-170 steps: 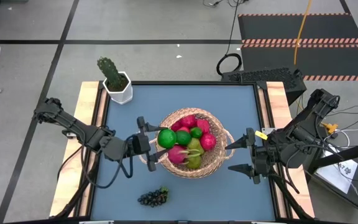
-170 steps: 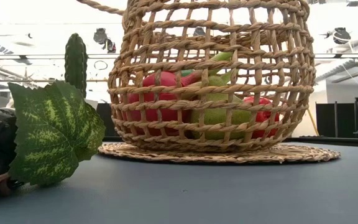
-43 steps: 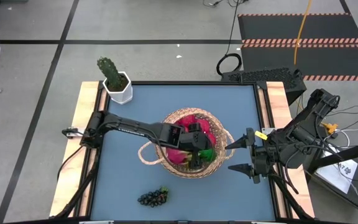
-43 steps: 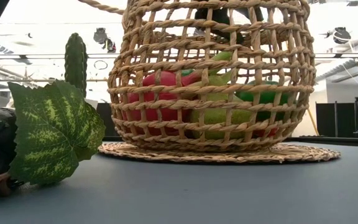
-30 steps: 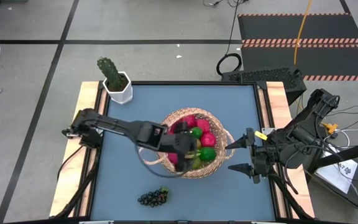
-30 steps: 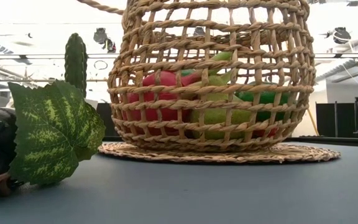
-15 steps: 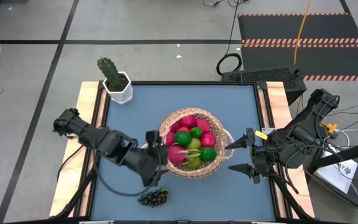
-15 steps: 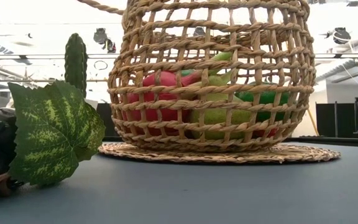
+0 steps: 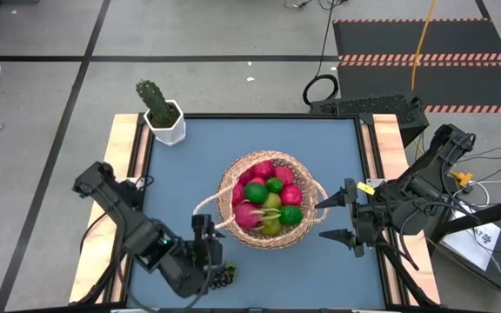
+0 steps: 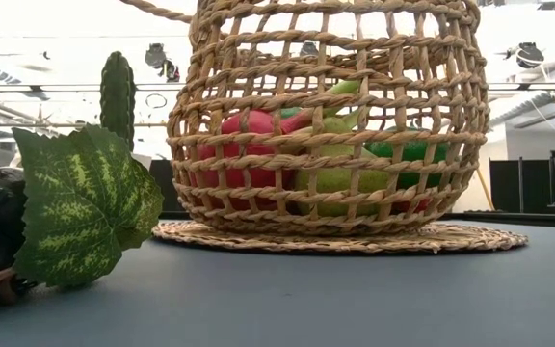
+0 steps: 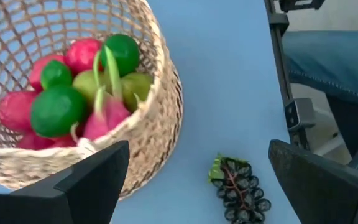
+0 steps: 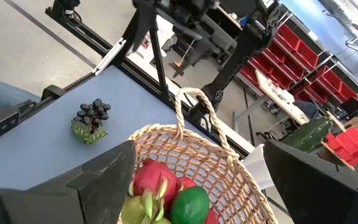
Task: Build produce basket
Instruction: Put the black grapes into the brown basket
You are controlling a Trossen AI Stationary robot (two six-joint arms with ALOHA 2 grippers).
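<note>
Rough woven wicker basket (image 9: 264, 203) on a smooth matt blue table (image 9: 320, 148).

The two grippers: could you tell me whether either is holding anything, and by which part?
Nothing is held. The left gripper hangs open above the grape bunch; the right gripper waits open beside the basket.

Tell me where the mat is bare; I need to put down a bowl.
Free: the strip between the cactus pot and the basket, and the corner in front of the right gripper. Crowded: the near-left edge, where the open left gripper hangs over the grapes.
</note>
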